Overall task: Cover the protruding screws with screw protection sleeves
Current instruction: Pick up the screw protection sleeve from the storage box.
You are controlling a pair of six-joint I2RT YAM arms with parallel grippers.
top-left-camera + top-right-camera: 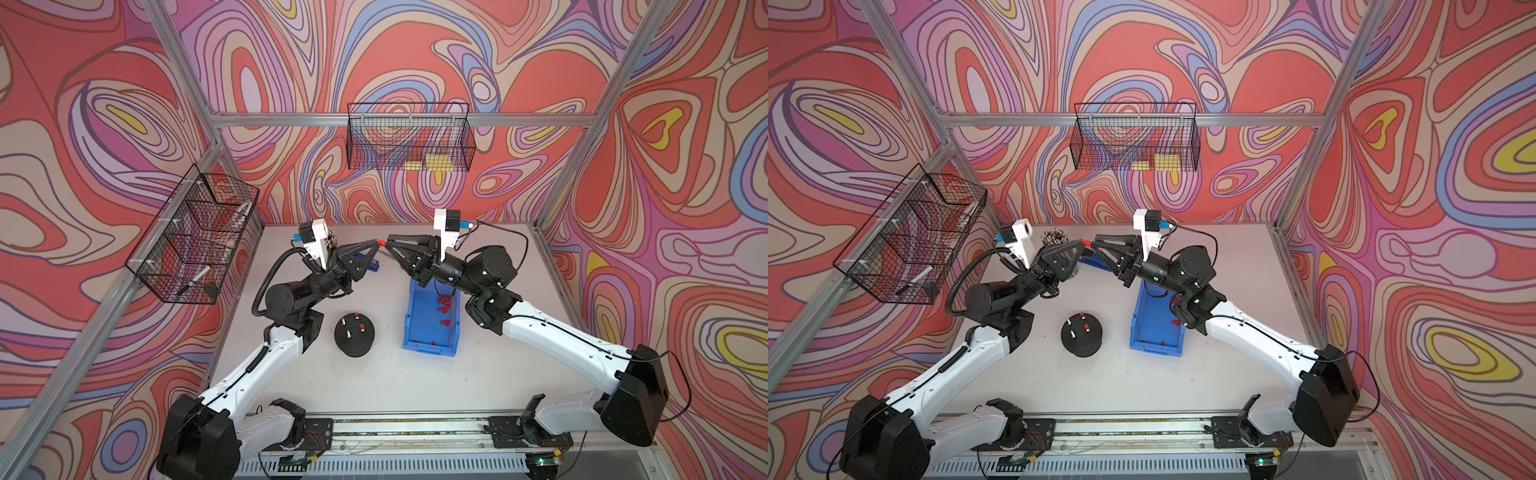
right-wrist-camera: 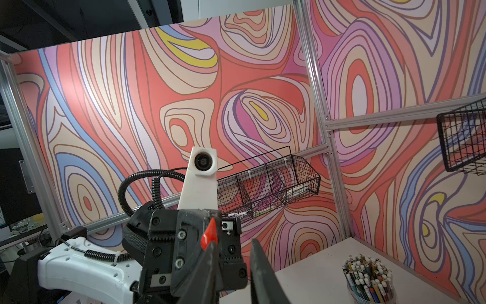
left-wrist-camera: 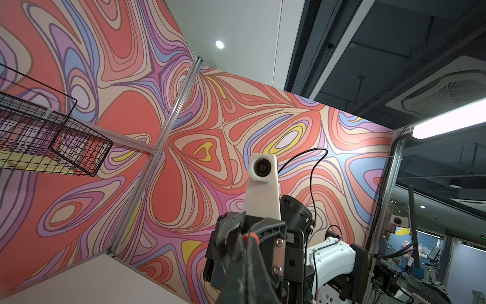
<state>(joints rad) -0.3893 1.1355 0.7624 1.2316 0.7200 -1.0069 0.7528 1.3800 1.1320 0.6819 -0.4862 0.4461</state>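
Note:
Both arms are raised over the back of the table, tips meeting in mid-air. My left gripper [image 1: 375, 243] [image 3: 248, 239] is shut on a red screw protection sleeve [image 1: 379, 241] [image 1: 1086, 243] [image 3: 250, 235] that sticks out of its tip. My right gripper [image 1: 387, 245] [image 2: 234, 242] faces it with its jaws apart, and the sleeve [image 2: 209, 234] lies at the tip of one finger. The black round base [image 1: 354, 336] [image 1: 1081, 338] stands on the table in front. Two protruding screws [image 1: 344, 322] are bare and two carry red caps [image 1: 362, 328].
A blue bin [image 1: 428, 348] holding several loose red sleeves [image 1: 444, 305] sits under my right arm. A cup of pencils [image 2: 368, 273] [image 1: 1054, 237] stands at the back left. Wire baskets hang on the left wall [image 1: 195, 237] and back wall [image 1: 409, 137].

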